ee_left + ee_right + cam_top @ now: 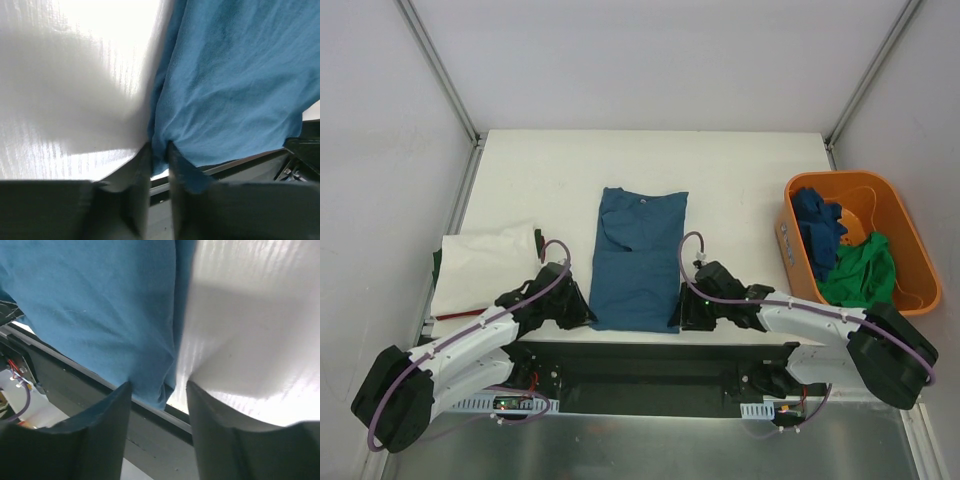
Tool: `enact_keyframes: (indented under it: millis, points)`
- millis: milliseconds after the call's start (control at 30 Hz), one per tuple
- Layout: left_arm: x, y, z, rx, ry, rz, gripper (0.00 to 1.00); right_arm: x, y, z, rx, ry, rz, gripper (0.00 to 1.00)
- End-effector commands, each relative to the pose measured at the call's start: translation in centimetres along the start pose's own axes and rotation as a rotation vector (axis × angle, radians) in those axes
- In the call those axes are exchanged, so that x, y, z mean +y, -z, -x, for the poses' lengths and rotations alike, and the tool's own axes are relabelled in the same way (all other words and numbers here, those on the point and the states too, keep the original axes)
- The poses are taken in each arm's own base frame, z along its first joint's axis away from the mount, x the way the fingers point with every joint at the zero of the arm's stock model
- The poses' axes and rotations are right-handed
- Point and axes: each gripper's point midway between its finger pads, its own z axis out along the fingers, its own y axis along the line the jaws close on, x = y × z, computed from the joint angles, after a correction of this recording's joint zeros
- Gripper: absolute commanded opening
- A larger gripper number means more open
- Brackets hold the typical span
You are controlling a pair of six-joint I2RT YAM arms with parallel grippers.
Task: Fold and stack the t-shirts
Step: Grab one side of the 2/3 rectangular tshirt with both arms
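One blue shirt [640,262] lies flat on the table [740,180], folded lengthwise. Two grippers sit at its near corners. The left gripper [159,148] pinches the left corner. The right gripper [159,388] straddles the right corner, jaws apart. Left of it lies one white shirt [485,262], perhaps atop others. Right of it, one orange basket [918,270] holds two: a dark blue shirt [817,228] and a green shirt [862,272].

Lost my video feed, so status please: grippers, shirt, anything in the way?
Left gripper pinching near left corner of blue t-shirt. Right gripper open, straddling its near right corner. White t-shirt lies left, apart from it.
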Motion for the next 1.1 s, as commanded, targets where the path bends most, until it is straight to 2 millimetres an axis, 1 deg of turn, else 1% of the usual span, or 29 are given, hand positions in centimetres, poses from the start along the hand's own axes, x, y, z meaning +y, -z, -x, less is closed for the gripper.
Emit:
enact_keyframes:
  millis: [0,33,67,167,233,333,367,400,433,467,567,600,633,667,700,733,767,833,867,900,933,967,1000,1033,1067]
  points:
    - [1.2,-0.5,-1.0,0.030,0.008,0.024,0.11,0.1,-0.6,-1.4,0.045,-0.029,0.011,0.47]
    - [1.2,-0.5,-0.9,0.027,0.007,0.019,0.04,0.1,-0.6,-1.6,0.049,-0.036,0.009,0.47]
    - [1.3,-0.5,-1.0,0.028,0.009,0.021,0.00,0.3,-0.6,-1.8,0.050,-0.031,0.013,0.46]
    - [1.3,-0.5,-1.0,0.023,0.003,0.016,0.00,-0.2,-0.6,-2.1,0.046,-0.040,-0.010,0.45]
    - [1.0,-0.4,-0.9,0.021,-0.001,-0.001,0.00,-0.5,-0.7,-2.2,0.041,-0.045,-0.023,0.42]
    - [0.6,-0.1,-1.0,0.017,-0.008,-0.030,0.00,-0.4,-0.8,-2.1,0.034,-0.041,-0.027,0.32]
    - [0.5,0.0,-1.1,0.020,-0.012,-0.038,0.00,-0.3,-0.8,-2.1,0.032,-0.033,-0.026,0.24]
    - [0.2,0.1,-1.0,0.017,-0.009,-0.049,0.00,-0.1,-0.7,-2.1,0.036,-0.029,-0.018,0.21]
    - [0.0,0.2,-1.0,0.015,-0.006,-0.065,0.00,0.3,-0.6,-2.2,0.038,-0.020,-0.007,0.15]
    - [-0.3,0.4,-1.1,0.016,-0.006,-0.080,0.00,0.7,-0.5,-2.1,0.037,-0.011,0.004,0.01]
    - [-1.3,1.0,-1.3,0.021,-0.020,-0.142,0.00,1.9,0.2,-2.4,0.038,0.021,0.048,0.01]
    - [-1.9,1.5,-1.6,0.030,-0.034,-0.184,0.00,2.2,0.6,-2.7,0.047,0.030,0.062,0.01]
    - [-2.2,1.8,-1.7,0.031,-0.040,-0.202,0.00,2.9,1.3,-2.8,0.044,0.045,0.094,0.01]
    - [-2.5,2.2,-1.7,0.028,-0.045,-0.223,0.00,3.1,1.8,-3.1,0.058,0.050,0.099,0.01]
    - [-3.4,3.0,-1.5,0.009,-0.063,-0.273,0.00,3.6,2.4,-3.6,0.084,0.060,0.125,0.01]
    - [-3.7,3.6,-1.7,0.011,-0.070,-0.295,0.00,4.0,3.0,-3.9,0.094,0.075,0.146,0.01]
    - [-4.2,4.2,-1.7,0.003,-0.078,-0.323,0.00,4.8,4.3,-3.9,0.096,0.087,0.179,0.01]
    - [-5.6,6.0,-1.2,-0.040,-0.109,-0.398,0.00,5.8,6.1,-4.4,0.119,0.136,0.230,0.01]
    - [-6.2,6.8,-1.0,-0.058,-0.123,-0.422,0.00,5.8,7.3,-4.7,0.128,0.154,0.238,0.01]
    - [-6.9,8.0,-0.8,-0.091,-0.153,-0.464,0.00,6.9,8.6,-4.5,0.130,0.183,0.273,0.01]
    - [-8.0,9.5,-0.3,-0.122,-0.170,-0.500,0.00,7.2,9.4,-4.7,0.136,0.221,0.287,0.01]
    - [-8.4,10.3,-0.1,-0.138,-0.183,-0.515,0.00,6.9,10.2,-5.2,0.165,0.234,0.278,0.01]
    - [-9.1,11.3,0.1,-0.163,-0.207,-0.541,0.00,8.4,11.7,-4.8,0.152,0.253,0.320,0.01]
    - [-10.1,12.8,0.6,-0.197,-0.226,-0.574,0.00,8.7,12.4,-4.8,0.157,0.266,0.334,0.01]
    - [-10.5,13.4,1.0,-0.218,-0.232,-0.579,0.00,8.9,13.0,-5.0,0.166,0.286,0.343,0.01]
